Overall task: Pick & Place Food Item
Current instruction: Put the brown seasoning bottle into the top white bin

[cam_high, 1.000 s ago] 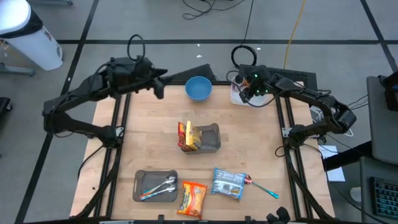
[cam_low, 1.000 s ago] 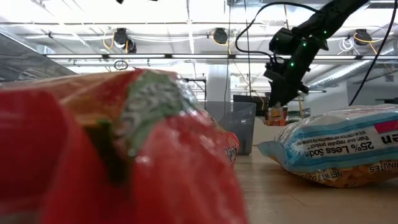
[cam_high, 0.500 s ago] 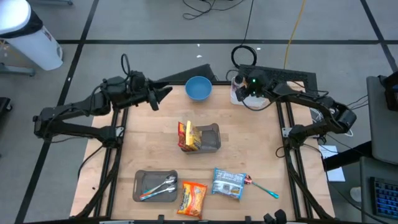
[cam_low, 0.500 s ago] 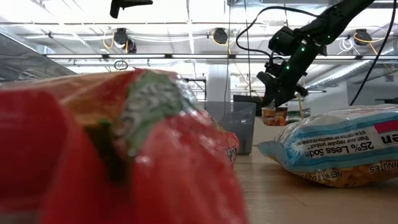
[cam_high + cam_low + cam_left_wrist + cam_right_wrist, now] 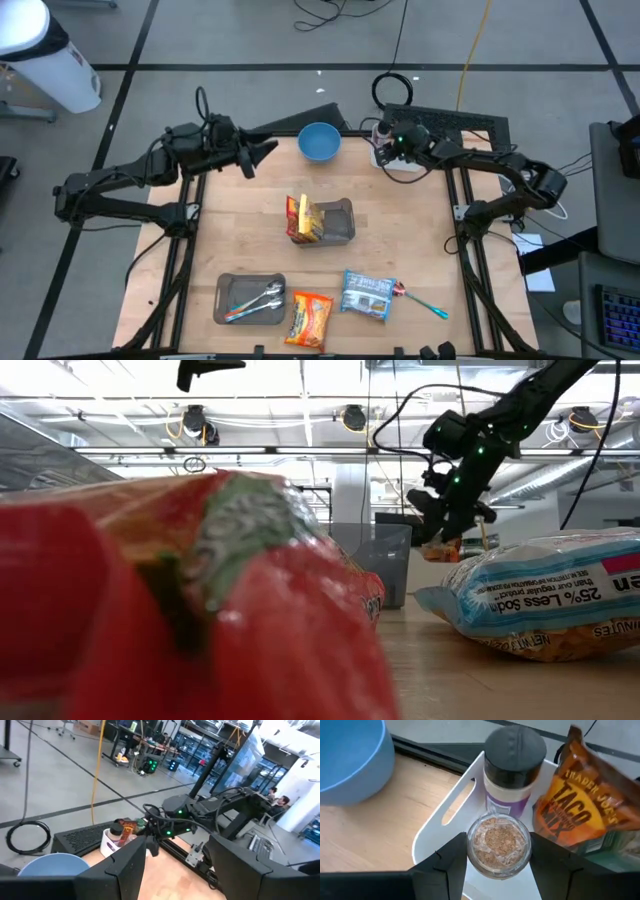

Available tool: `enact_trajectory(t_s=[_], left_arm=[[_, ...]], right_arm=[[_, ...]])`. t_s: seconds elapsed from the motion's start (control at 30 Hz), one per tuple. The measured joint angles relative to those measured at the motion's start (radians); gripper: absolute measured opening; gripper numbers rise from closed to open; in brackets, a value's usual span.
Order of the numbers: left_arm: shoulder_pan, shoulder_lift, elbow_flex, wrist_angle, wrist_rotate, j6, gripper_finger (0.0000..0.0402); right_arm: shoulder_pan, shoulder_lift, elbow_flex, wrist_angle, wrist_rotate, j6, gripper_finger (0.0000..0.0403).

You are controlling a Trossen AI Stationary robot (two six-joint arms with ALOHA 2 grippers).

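A small glass jar of brown spice [image 5: 497, 841] sits between the fingers of my right gripper [image 5: 497, 851], which is shut on it at the table's far right corner [image 5: 386, 141]. Below it is a white bin [image 5: 451, 805] that also holds a black-capped bottle [image 5: 514, 760] and an orange taco-mix packet [image 5: 580, 805]. My left gripper [image 5: 266, 151] hovers open and empty at the far left, pointing level toward a blue bowl [image 5: 319, 141]. My right gripper pinches the jar's round glass wall [image 5: 472, 845] between its two fingers, one on each side. The fingers slant down from the table's right. The jar's clear glass base faces up, over the bin's near end. I cannot tell whether its top rests on the bin's floor.
A grey bin [image 5: 340, 222] with yellow and red packets stands mid-table. Near the front edge lie a grey tray of cutlery [image 5: 250, 298], an orange snack bag [image 5: 310, 318], a blue snack bag [image 5: 367, 295] and a spoon [image 5: 420, 300]. People and desks show beyond the table.
My left arm sank and shifted a little toward the table's front edge, its gripper tipping to level, then kept still. My right gripper, with the jar, rolled, tipped and went down a little toward the far left over the white bin.
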Motion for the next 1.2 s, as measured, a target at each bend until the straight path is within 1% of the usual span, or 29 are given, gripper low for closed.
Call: enact_trajectory(t_s=[0.13, 0.33, 0.5, 0.6, 0.7, 0.83, 0.97, 1.2], left_arm=[[-0.001, 0.000, 0.000, 0.000, 0.022, -0.019, 0.0223], [-0.002, 0.000, 0.000, 0.000, 0.036, -0.023, 0.0223], [-0.002, 0.000, 0.000, 0.000, 0.035, -0.024, 0.0223], [-0.002, 0.000, 0.000, 0.001, 0.031, -0.028, 0.0223], [-0.002, 0.000, 0.000, 0.002, 0.030, -0.036, 0.0223], [-0.002, 0.000, 0.000, 0.002, 0.028, -0.043, 0.0223], [-0.002, 0.001, 0.000, 0.002, 0.028, -0.044, 0.0223], [-0.002, 0.006, -0.001, 0.003, 0.028, -0.067, 0.0223]], right_arm=[[0.001, 0.004, -0.020, 0.031, 0.048, 0.032, 0.0169], [0.001, 0.004, -0.050, 0.066, 0.049, 0.057, 0.0169], [0.001, 0.004, -0.108, 0.107, 0.051, 0.104, 0.0169], [0.001, 0.004, -0.132, 0.117, 0.075, 0.135, 0.0169], [0.001, 0.004, -0.150, 0.134, 0.077, 0.144, 0.0169], [0.001, 0.005, -0.165, 0.159, 0.098, 0.148, 0.0169], [0.000, 0.036, -0.169, 0.177, 0.096, 0.183, 0.0169], [0.006, 0.075, -0.166, 0.181, 0.104, 0.167, 0.0169]])
